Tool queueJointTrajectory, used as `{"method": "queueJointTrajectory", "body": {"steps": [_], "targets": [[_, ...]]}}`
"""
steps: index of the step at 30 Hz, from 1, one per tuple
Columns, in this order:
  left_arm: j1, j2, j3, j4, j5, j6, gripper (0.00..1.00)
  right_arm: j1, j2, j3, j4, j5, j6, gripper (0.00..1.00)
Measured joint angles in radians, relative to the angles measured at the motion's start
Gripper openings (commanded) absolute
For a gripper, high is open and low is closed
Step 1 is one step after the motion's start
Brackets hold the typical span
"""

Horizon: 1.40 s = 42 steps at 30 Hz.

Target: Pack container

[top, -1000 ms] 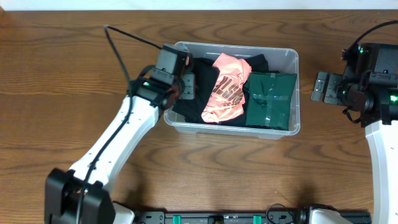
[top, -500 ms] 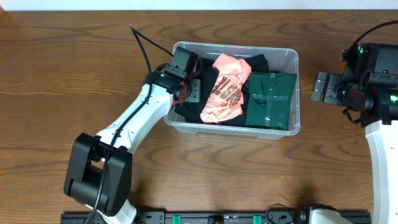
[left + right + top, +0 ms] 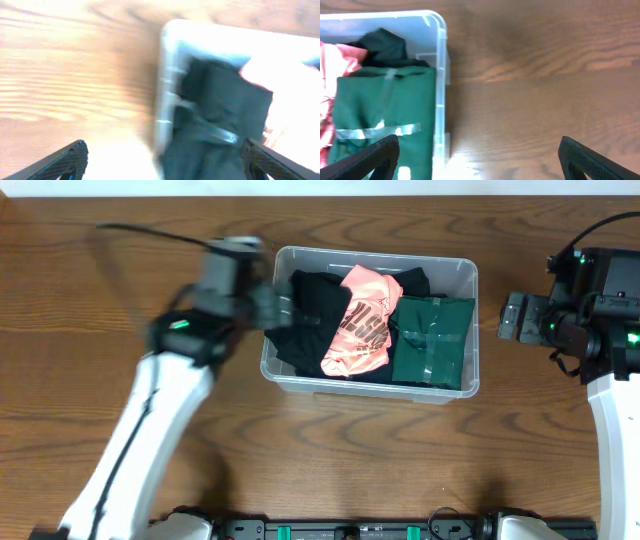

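Container (image 3: 375,387): set mid-bench (image 3: 400,460), toward 12 o'clock; black garment (image 3: 310,320), pink garment (image 3: 360,320) and green bundle (image 3: 432,340) are held inside.
Left gripper (image 3: 165,165): spread wide, empty, beside the 9 o'clock wall.
Right gripper (image 3: 480,160): spread wide, empty, at 3 o'clock.
Risk, as judged: the black garment could be snagged and dragged over the rim, or the container shoved.

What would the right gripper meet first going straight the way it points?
Likely the right wall of the container, directly ahead of the open right gripper in the overhead view. Depth is unclear: angled downward, it could touch the table beside that wall first.
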<state>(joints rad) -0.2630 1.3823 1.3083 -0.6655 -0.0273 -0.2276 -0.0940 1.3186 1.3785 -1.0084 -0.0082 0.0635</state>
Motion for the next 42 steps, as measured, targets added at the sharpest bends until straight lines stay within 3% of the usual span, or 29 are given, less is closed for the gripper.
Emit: {"method": "queueJointTrajectory", "body": {"steps": [4, 12, 17, 22, 28, 36, 42], "targets": [[0.148, -0.048, 0.013, -0.080, -0.022, 0.000, 0.98, 0.027, 0.002, 0.000, 0.049, -0.026, -0.016, 0.99], [0.364, 0.055, 0.000, -0.115, -0.032, 0.000, 0.98, 0.079, 0.094, 0.000, 0.080, -0.045, -0.023, 0.99], [0.409, 0.087, -0.010, -0.127, -0.032, 0.002, 0.99, 0.078, 0.164, -0.002, 0.079, -0.026, -0.023, 0.99], [0.389, 0.026, -0.011, -0.177, -0.032, 0.023, 0.99, 0.078, 0.126, -0.003, 0.081, 0.006, -0.002, 0.99], [0.354, -0.220, -0.080, -0.180, -0.032, 0.025, 0.99, 0.079, -0.095, -0.084, 0.117, 0.031, 0.037, 0.99], [0.298, -0.690, -0.378, -0.112, -0.032, 0.029, 0.98, 0.079, -0.572, -0.483, 0.229, 0.122, 0.111, 0.99], [0.298, -0.872, -0.519, -0.134, -0.032, 0.035, 0.98, 0.079, -0.785, -0.665, 0.234, 0.198, 0.128, 0.99]]}}
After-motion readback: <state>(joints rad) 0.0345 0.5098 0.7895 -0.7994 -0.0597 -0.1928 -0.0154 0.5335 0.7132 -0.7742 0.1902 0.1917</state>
